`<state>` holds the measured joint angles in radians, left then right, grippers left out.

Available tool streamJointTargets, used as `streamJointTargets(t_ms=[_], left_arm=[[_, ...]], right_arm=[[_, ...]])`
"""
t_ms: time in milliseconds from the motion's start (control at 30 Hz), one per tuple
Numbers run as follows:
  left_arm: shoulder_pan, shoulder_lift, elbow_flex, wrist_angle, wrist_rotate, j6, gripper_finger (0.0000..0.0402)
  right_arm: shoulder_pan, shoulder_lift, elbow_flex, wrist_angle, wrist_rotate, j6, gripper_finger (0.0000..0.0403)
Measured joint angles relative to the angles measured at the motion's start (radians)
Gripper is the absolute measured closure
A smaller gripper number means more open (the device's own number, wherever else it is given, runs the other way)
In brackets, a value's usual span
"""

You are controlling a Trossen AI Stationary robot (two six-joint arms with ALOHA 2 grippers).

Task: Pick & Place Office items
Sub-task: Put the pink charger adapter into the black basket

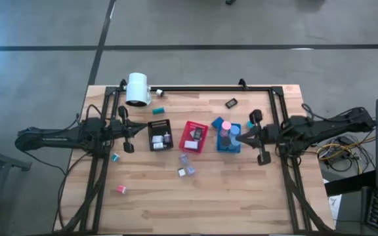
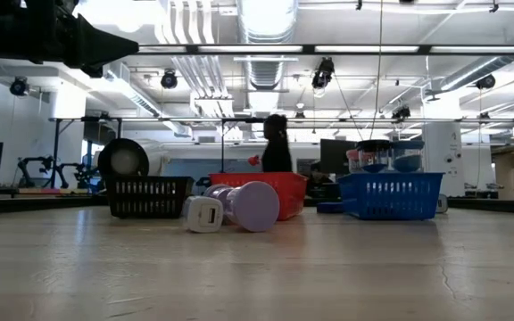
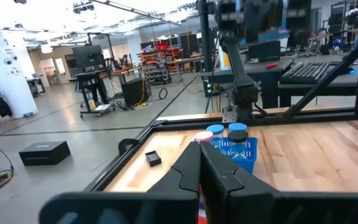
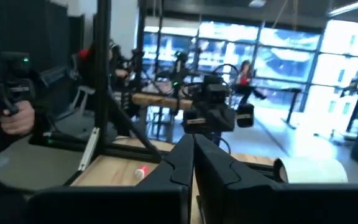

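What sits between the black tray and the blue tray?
The red tray, seen from the high view, stands between the black tray and the blue tray.

Trays and a cylinder on the wooden table [image 1: 241,190].
Black tray [image 1: 159,135], red tray [image 1: 194,137], blue tray [image 1: 228,139] sit between the grippers; white cylinder [image 1: 138,90] beyond the left one.

No writing can be read anywhere: none on the trays, the loose pieces, the arms or the gear in the room behind the table.
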<state>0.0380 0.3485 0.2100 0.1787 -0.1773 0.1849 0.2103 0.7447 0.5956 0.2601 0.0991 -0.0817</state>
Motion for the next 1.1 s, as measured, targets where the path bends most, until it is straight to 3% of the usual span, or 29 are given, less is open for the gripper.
streamJointTargets(t_ms=[200,467,733,1100], left_arm=[[0.0,0.0,-0.001,0.0,-0.003,0.002,0.0396],[0.0,0.001,-0.001,0.0,-0.004,-0.003,0.0396],[0.0,0.004,-0.001,0.0,-0.006,0.014,0.0396],[0.0,0.003,0.0,-0.012,-0.006,-0.003,0.0396]], right_arm=[[-0.003,-0.081,-0.28,0.293,0.044,0.006,0.0394],[-0.004,-0.14,-0.506,0.547,0.087,0.044,0.0394],[-0.025,-0.223,-0.567,0.511,0.132,0.048,0.0394],[-0.056,-0.53,-0.57,0.165,0.12,0.059,0.0394]])
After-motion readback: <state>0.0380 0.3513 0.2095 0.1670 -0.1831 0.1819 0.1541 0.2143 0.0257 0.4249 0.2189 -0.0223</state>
